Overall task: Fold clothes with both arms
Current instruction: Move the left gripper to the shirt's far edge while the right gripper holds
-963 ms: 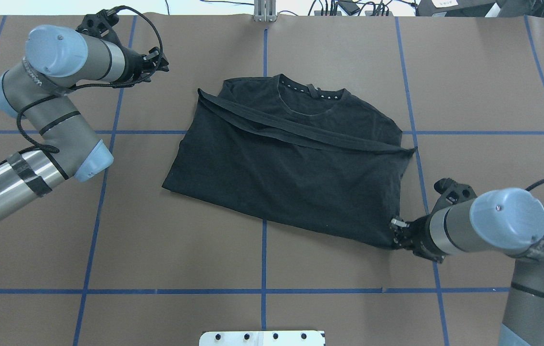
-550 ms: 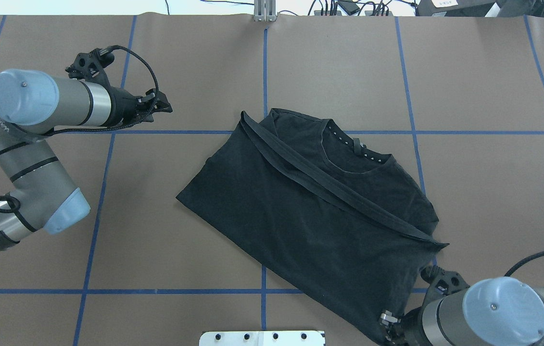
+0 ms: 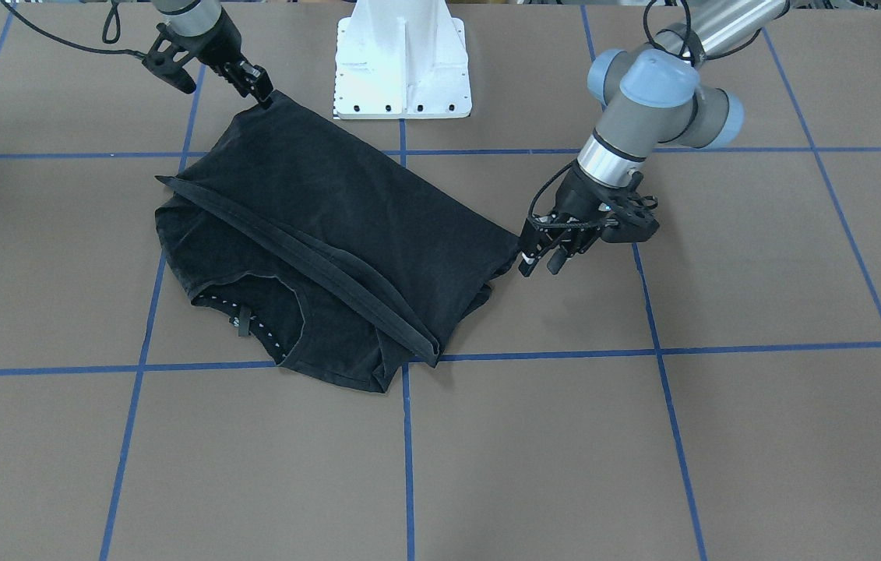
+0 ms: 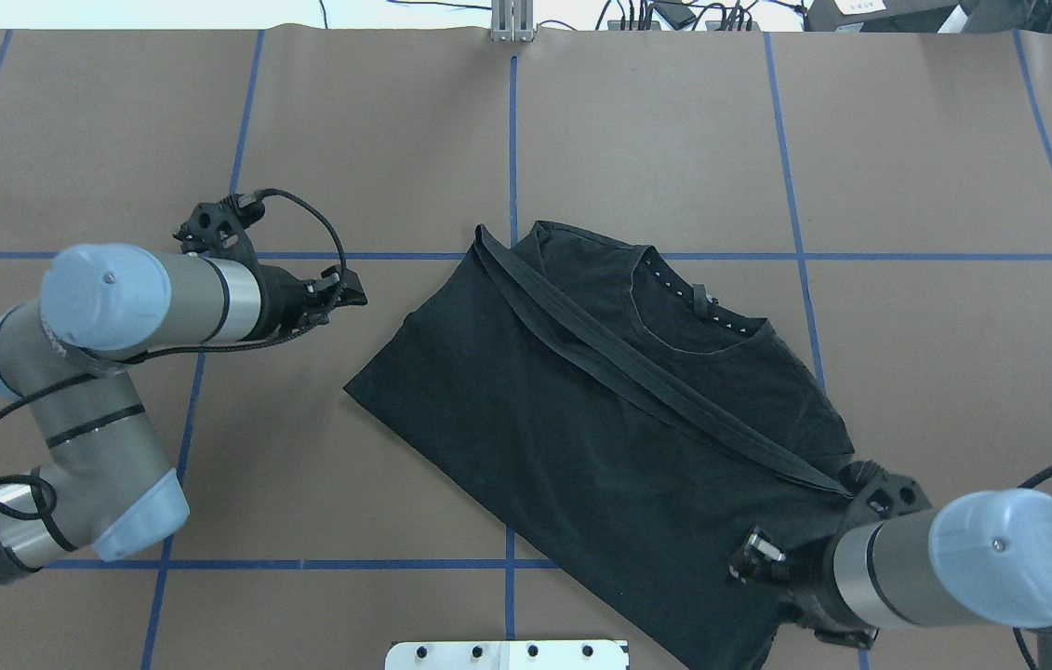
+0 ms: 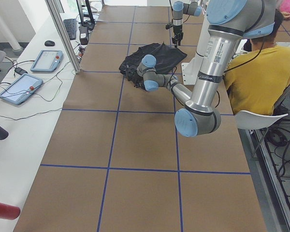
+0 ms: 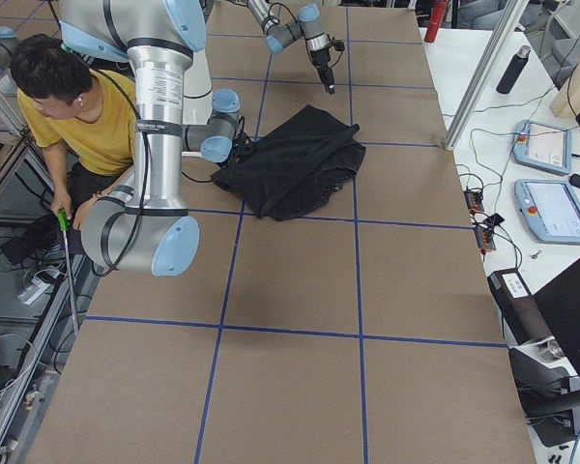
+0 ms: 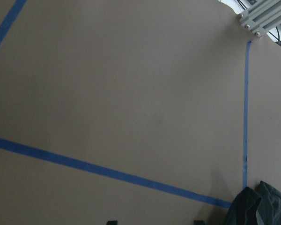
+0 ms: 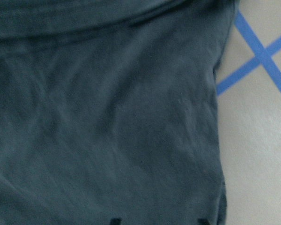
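near edge: the white base plate (image 4: pixel 507 654) of the pedestal peeks in at the robot's side of the brown surface (image 4: pixel 674 140). Just bolt holes on it, no text.
right gripper (image 3: pixel 259 87): close to that plate and raised a bit. As far as I can tell it's letting go of the nearest corner of the T-shirt (image 4: pixel 581 419), though the cloth peaks up to its tip in the front view. Its wrist cam is mostly black fabric.
T-shirt: lies slantwise mid-surface, a bit toward the robot's right, already folded once. The hem band (image 4: pixel 637 372) runs diagonally across it. Plain black side up, no graphic showing.
left gripper (image 3: pixel 541 261): fingers apart, holding nothing. It hovers near the shirt's free corner (image 4: pixel 353 388) without touching it, and its wrist cam only catches a scrap of cloth at bottom right.
step: my read is they're lining up the second fold, with neither corner in hand.
next move: the left gripper would need to drop onto that free corner and pinch it cleanly, and the right one to pinch its own corner again. Then both lift together so the fold doesn't skew.
collar (image 4: pixel 693 307): on the far side, with tiny white marks and a little tab inside. Way too small to read.
arm print: there's a label strip on the near arm in the left side view, but it's unreadable.
far edge: blue tape lines (image 4: pixel 512 140) run out to a metal post (image 4: pixel 512 23).
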You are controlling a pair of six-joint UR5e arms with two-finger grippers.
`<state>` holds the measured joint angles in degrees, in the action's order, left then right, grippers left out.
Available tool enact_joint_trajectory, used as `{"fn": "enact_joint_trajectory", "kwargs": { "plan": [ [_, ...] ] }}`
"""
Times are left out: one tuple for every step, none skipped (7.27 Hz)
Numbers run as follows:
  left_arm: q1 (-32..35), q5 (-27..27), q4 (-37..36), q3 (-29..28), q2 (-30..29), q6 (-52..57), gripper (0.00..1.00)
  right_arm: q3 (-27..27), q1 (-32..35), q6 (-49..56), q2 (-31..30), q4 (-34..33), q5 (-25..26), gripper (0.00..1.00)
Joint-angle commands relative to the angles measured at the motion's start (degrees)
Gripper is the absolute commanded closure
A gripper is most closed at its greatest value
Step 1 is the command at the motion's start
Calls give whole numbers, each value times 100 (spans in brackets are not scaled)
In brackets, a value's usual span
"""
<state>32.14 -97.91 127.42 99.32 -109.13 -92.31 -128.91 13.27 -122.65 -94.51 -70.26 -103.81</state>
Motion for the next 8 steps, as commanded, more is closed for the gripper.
{"fn": "enact_joint_trajectory", "kwargs": {
  "plan": [
    [-584,465,-630,194,84,-68,38,84,762,396,431,-390,1,0],
    [-699,570,-630,176,137,-68,38,129,825,626,617,-679,19,0],
    [-796,580,-639,150,138,-76,38,260,878,628,827,-743,36,0],
    [-815,571,-630,132,138,-111,38,331,887,628,855,-770,37,0],
    [-832,571,-630,123,120,-164,43,331,896,628,856,-770,28,0],
    [-832,571,-630,123,111,-173,71,331,896,628,856,-770,2,0],
    [-832,571,-630,123,129,-191,100,331,905,628,856,-770,-7,0],
    [-832,571,-630,149,129,-191,100,331,914,619,856,-770,-16,0]
  ]
}}
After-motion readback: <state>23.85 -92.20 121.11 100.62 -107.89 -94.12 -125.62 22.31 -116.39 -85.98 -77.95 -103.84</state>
